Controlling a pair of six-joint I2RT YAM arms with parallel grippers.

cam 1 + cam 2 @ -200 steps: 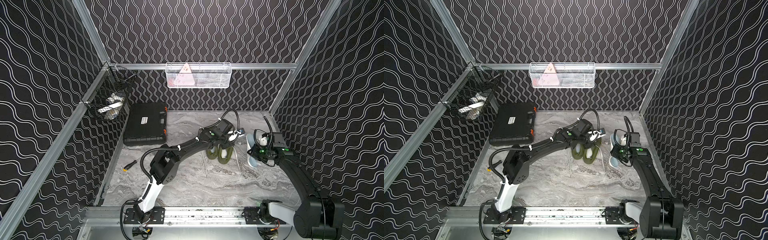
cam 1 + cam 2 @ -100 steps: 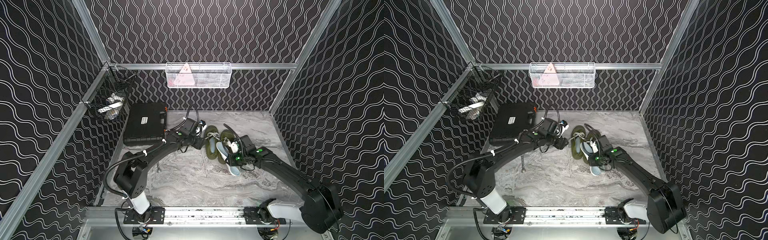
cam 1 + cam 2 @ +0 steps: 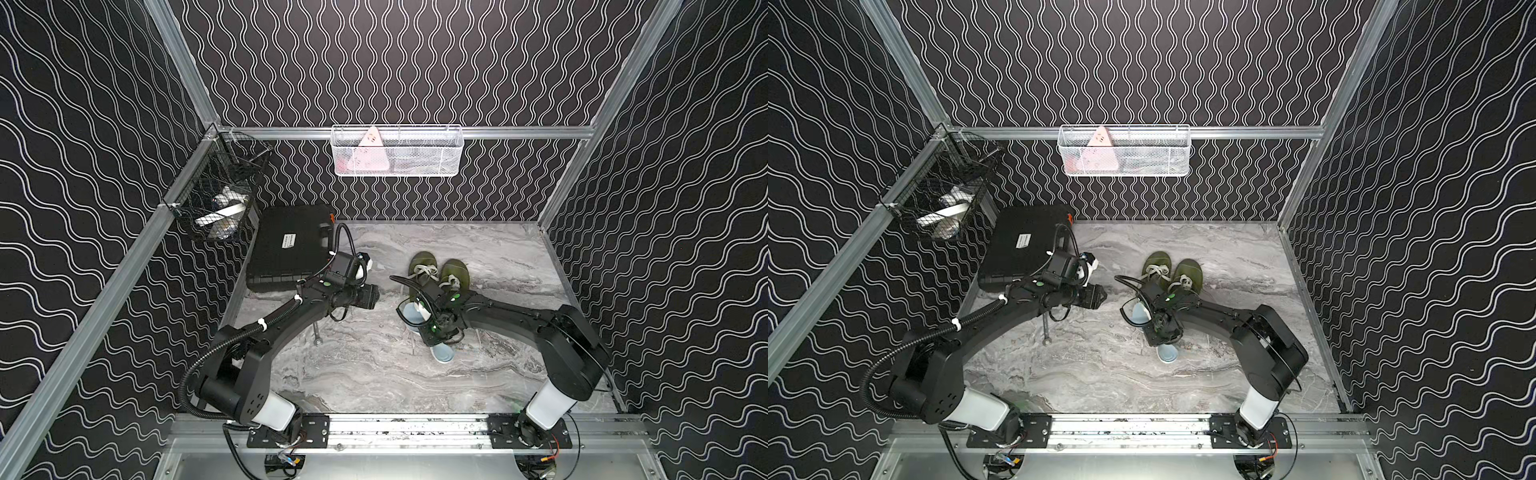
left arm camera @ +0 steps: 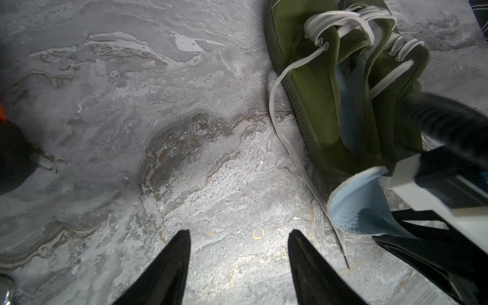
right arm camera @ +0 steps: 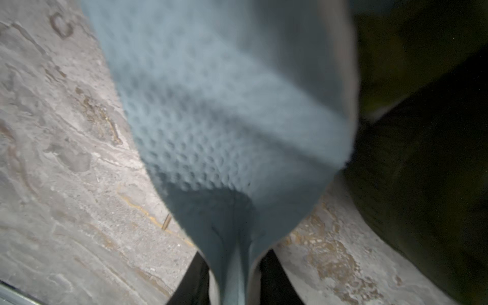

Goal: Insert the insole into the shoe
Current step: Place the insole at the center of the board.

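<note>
Two olive green shoes with white laces stand side by side at mid-table. A light blue insole lies slanted just in front of their heels. My right gripper is shut on it, and the insole is folded between the fingers. My left gripper hovers open over bare table, left of the shoes, holding nothing. In the left wrist view, light blue shows inside the nearer shoe's opening.
A black case lies at the back left of the marble table. A slim metal tool rests under the left arm. A black wire basket hangs on the left wall, a white one on the back wall.
The left gripper has drawn away from the shoes to the left and opened wider. The right gripper has carried the insole from the right side to the front of the shoes.
</note>
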